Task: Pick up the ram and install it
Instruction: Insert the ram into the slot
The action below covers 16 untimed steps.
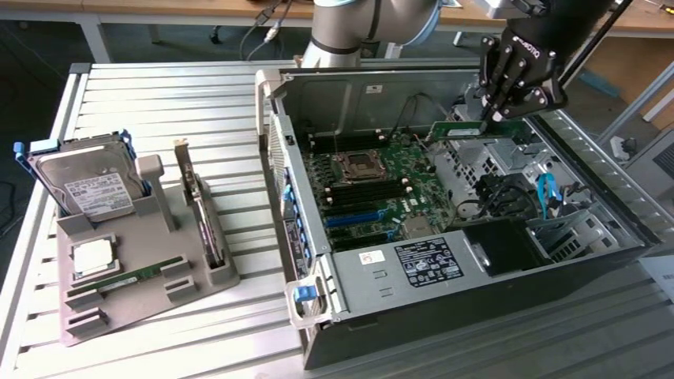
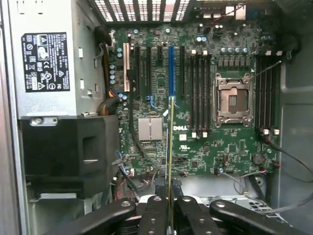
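Observation:
My gripper [image 1: 490,118] hangs over the far side of the open computer case [image 1: 443,272], shut on the ram [image 1: 463,129], a narrow green stick that juts out toward the exterior view's left. In the wrist view the ram [image 2: 169,147] appears edge-on as a thin line between the black fingers [image 2: 152,215], held above the motherboard [image 2: 195,147]. Black memory slots [image 2: 200,93] run beside the empty processor socket [image 2: 233,100]. The stick is clear of the board and touches no slot.
A grey parts holder [image 1: 137,308] at the exterior view's left carries a hard drive [image 1: 90,185], a silver processor chip [image 1: 93,257], an upright expansion card [image 1: 200,213] and another green stick [image 1: 121,278]. Inside the case are a power supply [image 2: 46,58], cables and a blue slot [image 2: 171,68].

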Motion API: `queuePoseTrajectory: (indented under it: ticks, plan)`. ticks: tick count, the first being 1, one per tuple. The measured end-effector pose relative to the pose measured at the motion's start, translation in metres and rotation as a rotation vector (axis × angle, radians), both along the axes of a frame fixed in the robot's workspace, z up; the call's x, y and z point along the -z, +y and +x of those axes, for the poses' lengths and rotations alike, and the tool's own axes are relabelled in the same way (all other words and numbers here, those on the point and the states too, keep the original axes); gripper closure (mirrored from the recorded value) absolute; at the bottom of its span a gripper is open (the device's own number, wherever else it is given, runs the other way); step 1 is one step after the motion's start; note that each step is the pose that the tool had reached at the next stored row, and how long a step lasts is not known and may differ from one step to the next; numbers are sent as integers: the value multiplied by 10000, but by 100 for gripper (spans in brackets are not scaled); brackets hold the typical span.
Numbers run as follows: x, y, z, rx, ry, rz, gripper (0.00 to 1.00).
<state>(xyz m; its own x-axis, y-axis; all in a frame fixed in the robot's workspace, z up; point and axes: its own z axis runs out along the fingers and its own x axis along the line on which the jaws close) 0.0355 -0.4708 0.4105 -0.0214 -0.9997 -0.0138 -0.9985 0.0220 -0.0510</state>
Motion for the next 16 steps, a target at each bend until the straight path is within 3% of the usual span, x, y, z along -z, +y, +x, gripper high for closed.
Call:
queuePoseTrajectory:
  ticks: [4,8,16]
  plan:
    - [19,104,-22,-64,0,0,85]
    - [33,256,-25,-128,0,-1,85]
    - [65,457,-120,-289,0,1,85]
